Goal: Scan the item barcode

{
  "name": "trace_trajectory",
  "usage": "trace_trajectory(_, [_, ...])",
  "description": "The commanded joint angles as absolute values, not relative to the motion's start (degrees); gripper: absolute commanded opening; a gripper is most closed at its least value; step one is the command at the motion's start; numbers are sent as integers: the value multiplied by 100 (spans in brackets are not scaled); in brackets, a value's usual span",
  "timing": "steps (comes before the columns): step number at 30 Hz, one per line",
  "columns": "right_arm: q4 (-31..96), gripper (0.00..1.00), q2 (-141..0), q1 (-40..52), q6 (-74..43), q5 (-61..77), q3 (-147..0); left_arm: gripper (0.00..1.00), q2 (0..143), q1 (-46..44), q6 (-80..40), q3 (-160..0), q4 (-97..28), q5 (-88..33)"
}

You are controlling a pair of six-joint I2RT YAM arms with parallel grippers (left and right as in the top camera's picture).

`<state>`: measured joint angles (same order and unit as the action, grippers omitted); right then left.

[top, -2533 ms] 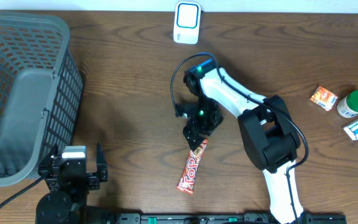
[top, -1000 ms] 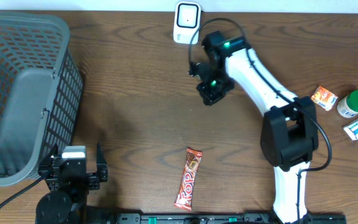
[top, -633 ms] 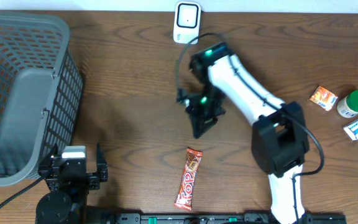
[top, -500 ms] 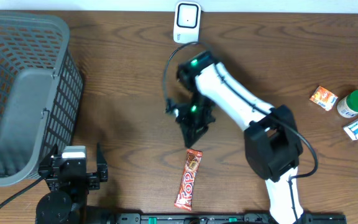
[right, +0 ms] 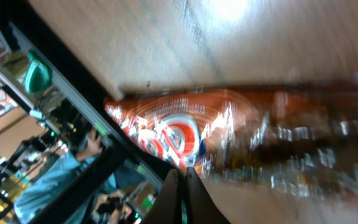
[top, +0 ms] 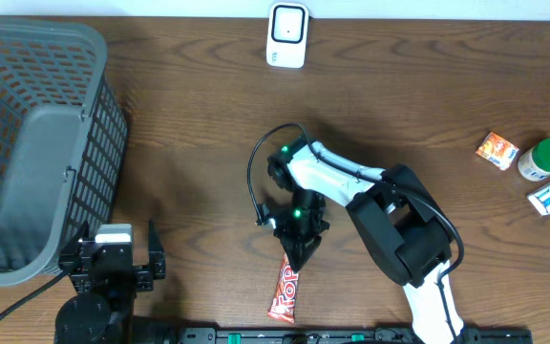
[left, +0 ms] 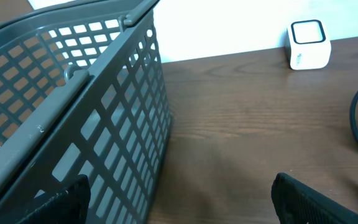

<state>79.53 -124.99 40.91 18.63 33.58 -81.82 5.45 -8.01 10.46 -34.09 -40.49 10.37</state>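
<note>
Mock shop checkout: shopping basket (top: 113, 115), white scanner (top: 286, 34), packaged goods (top: 497, 150) on wood table (top: 189, 124).

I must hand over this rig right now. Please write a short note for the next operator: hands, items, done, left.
Left hand: open, empty, beside the basket.
Right hand: shut, tips down at the upper end of the snack bar; no grip visible.
Snack bar: flat on the table, near side; scanner at the far edge.
Done: nothing visible.
Left: pick up the bar, show its barcode to the scanner.
</note>
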Motion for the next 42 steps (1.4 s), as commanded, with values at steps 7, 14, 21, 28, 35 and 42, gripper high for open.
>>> trace_trajectory(7, [6906,1,-12425,4095,1365,3162,-7789,92,521,-779,996,-3402,-4032,1004])
trace_trajectory(14, [6156,1,-12425,4049,386,1710,-7789,92,521,-779,996,-3402,-4032,1004])
trace_trajectory(21, [5686,1,-12425,3623,-36,1253,-7813,92,521,-779,996,-3402,-4034,1004])
trace_trajectory(28, [5308,2,-12425,2626,-1131,1428,-8093,92,521,-779,996,-3402,-4034,1004])
trace_trajectory(35, [5537,46,-12420,2174,-943,2606,-8315,92,521,-779,996,-3402,-4034,1004])
trace_trajectory(42, [6506,92,-12418,2047,-607,2799,-9144,92,521,-779,996,-3402,-4034,1004])
